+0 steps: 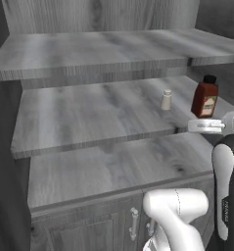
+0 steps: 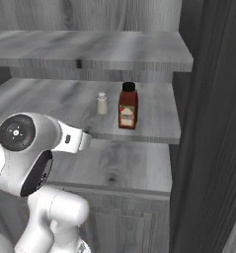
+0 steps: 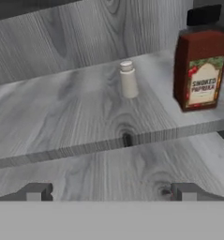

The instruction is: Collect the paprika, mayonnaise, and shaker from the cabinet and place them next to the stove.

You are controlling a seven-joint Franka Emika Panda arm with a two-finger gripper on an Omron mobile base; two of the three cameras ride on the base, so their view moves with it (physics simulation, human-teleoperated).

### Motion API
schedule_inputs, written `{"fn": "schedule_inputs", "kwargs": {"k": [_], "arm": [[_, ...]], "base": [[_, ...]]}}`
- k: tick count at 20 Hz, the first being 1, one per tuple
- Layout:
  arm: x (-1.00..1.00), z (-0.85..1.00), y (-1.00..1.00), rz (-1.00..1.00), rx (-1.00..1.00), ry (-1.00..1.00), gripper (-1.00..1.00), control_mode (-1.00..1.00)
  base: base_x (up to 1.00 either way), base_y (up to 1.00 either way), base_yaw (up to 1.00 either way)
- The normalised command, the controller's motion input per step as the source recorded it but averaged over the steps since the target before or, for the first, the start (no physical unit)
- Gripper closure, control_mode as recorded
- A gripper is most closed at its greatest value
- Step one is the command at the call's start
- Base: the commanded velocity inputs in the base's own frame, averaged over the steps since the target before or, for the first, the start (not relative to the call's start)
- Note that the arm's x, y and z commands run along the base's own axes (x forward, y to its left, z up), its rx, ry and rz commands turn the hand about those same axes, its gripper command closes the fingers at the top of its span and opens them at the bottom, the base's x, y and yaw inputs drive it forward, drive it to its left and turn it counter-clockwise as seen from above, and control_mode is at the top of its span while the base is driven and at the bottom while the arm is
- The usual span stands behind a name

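My claw (image 3: 111,192) wide open, empty. Paprika (image 3: 200,65), shaker (image 3: 128,79) on cabinet (image 1: 89,122) middle shelf, uncollected. I judge nothing delivered.

This is a kitchen, shown as a rendered scene rather than a real room. A large grey wood-grain cabinet (image 1: 104,117) stands open with wide plank shelves stepping back toward the far wall. On the middle shelf, toward the right, stand cooking supplies: a dark red bottle with a black cap whose label reads smoked paprika (image 3: 200,65), and just to its left a small beige shaker (image 1: 166,100). Below the shelves, near the floor, are panelled grey cupboard doors with metal handles (image 1: 133,223).
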Motion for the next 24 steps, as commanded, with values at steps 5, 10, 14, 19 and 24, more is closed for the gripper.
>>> {"fn": "schedule_inputs", "kwargs": {"k": [5, 10, 14, 19, 24], "arm": [[0.19, 0.00, -0.70, -0.14, -0.13, -0.01, -1.00, -1.00], [0.02, 0.05, -0.45, -0.07, -0.15, -0.10, -1.00, -1.00], [0.00, 0.24, -0.13, -0.03, -0.04, -0.13, -1.00, -1.00], [-0.04, 0.07, -0.09, -0.03, -0.01, -0.09, -1.00, -1.00], [0.03, 0.00, 0.00, -0.01, -0.01, 0.01, -1.00, -1.00]], "base": [[0.00, 0.00, 0.00], [0.00, 0.00, 0.00], [0.00, 0.00, 0.00], [0.00, 0.00, 0.00], [0.00, 0.00, 0.00]]}}
